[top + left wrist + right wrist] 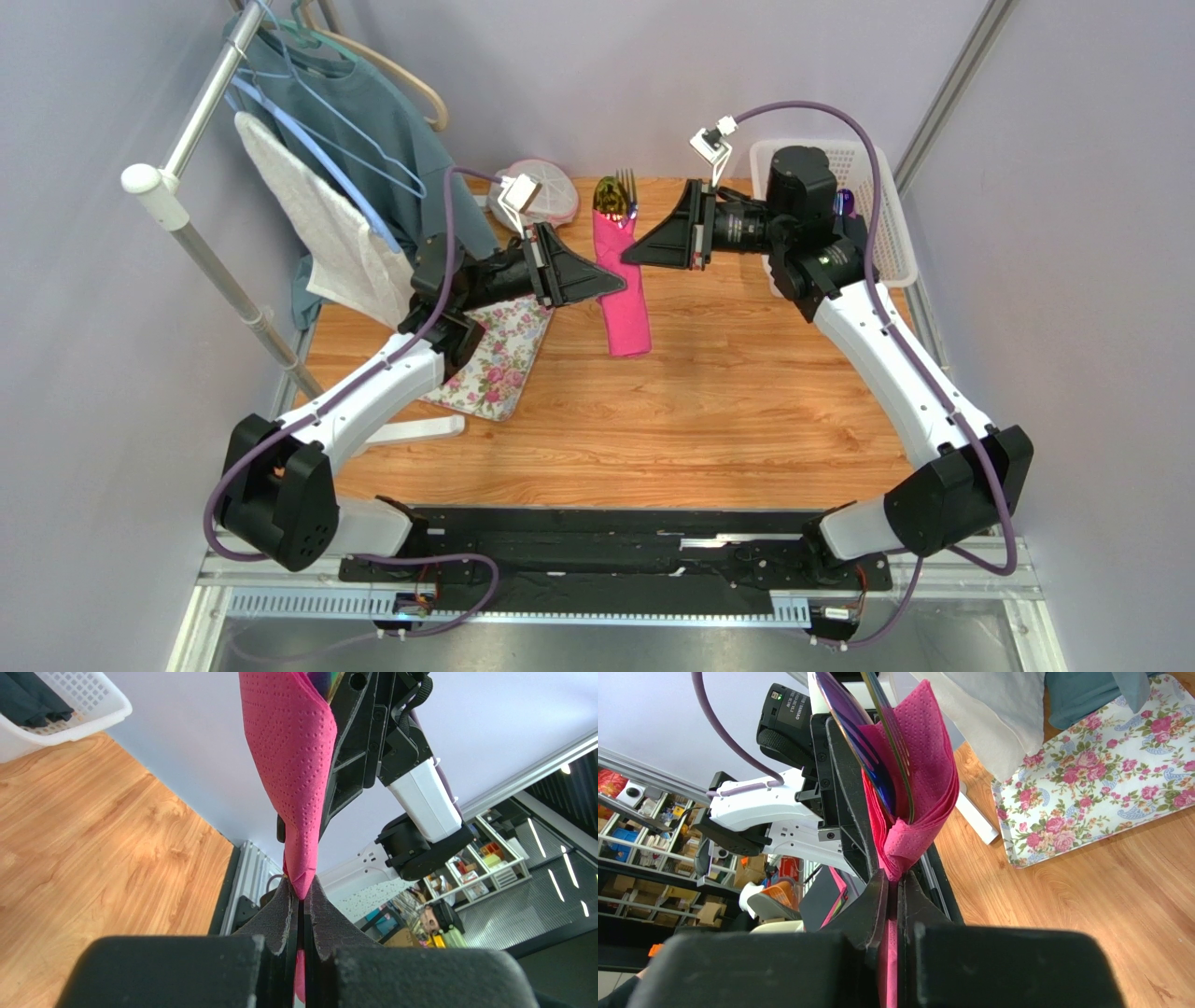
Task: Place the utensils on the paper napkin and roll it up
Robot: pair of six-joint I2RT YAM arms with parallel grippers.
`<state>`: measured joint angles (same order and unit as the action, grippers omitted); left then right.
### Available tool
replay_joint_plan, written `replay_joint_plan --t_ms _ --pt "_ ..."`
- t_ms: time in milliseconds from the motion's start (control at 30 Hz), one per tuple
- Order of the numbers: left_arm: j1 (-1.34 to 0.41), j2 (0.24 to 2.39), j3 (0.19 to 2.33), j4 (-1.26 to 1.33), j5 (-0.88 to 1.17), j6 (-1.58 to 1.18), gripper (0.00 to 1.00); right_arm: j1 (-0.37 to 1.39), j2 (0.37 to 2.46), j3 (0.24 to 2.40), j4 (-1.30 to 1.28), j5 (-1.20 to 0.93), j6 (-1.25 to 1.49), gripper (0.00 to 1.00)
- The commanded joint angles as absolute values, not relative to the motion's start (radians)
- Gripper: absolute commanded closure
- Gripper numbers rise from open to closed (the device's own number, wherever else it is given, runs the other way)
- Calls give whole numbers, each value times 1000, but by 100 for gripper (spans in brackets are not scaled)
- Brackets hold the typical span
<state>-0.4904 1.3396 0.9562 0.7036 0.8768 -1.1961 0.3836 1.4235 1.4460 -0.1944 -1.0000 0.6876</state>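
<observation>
Paper napkin is rolled into a tube w/ utensils poking out the far end, over the far-middle of the wood surface, btwn the 2 arms. Left pincer is clenched on 1 side of the roll and right pincer is clenched on the opp. side. Floral cloth lies nearby, left.

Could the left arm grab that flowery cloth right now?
Probably not yet: the flowery cloth lies close by, but the left gripper is shut on the paper napkin and must let go first.
</observation>
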Motion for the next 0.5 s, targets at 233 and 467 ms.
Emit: replay_joint_plan --t_ms 233,467 --pt "-506 1331 997 779 896 -1186 100 382 1375 1402 -184 -983 698 40" --pt "-506 1344 1000 778 890 -1183 100 397 1327 1284 -52 -976 817 51"
